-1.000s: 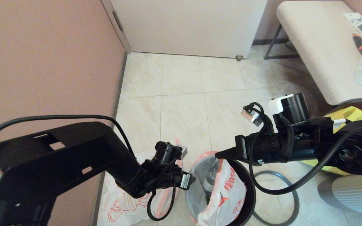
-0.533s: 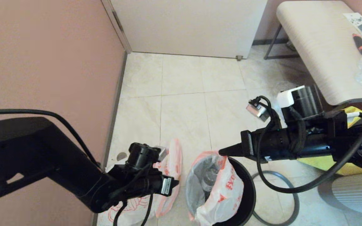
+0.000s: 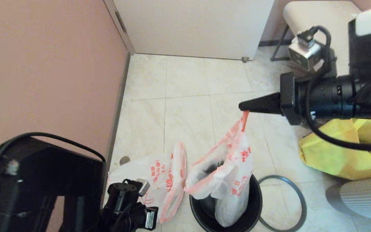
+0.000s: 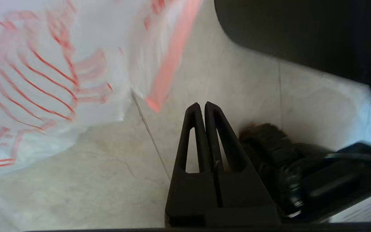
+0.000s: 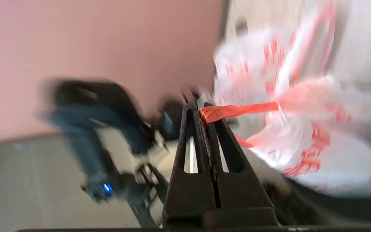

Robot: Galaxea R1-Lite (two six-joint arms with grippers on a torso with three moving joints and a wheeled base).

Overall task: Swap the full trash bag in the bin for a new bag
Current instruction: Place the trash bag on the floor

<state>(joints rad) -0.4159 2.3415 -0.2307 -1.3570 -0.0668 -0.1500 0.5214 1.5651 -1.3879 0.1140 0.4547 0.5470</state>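
Observation:
The full trash bag (image 3: 233,175), white with red-orange print, hangs stretched half out of the round black bin (image 3: 256,206) on the floor. My right gripper (image 3: 242,106) is shut on its red-orange handle (image 5: 233,111), high above the bin. The new bag (image 3: 155,174) lies limp on the tiles to the left of the bin and fills much of the left wrist view (image 4: 43,74). My left gripper (image 4: 201,104) is shut and empty, low by the floor beside the new bag. The grey hoop (image 3: 296,196) lies loose on the floor at the bin's right.
A pink wall (image 3: 43,64) runs along the left. The yellow fabric tote (image 3: 343,154) sits right of the bin, with a grey ribbed round object (image 3: 362,199) in front of it. A light bench (image 3: 327,48) stands at the back right, a white door (image 3: 192,25) behind.
My right gripper has risen and drawn back to the right, pulling the full bag up out of the bin by its handle. My left arm has pulled back towards the lower left.

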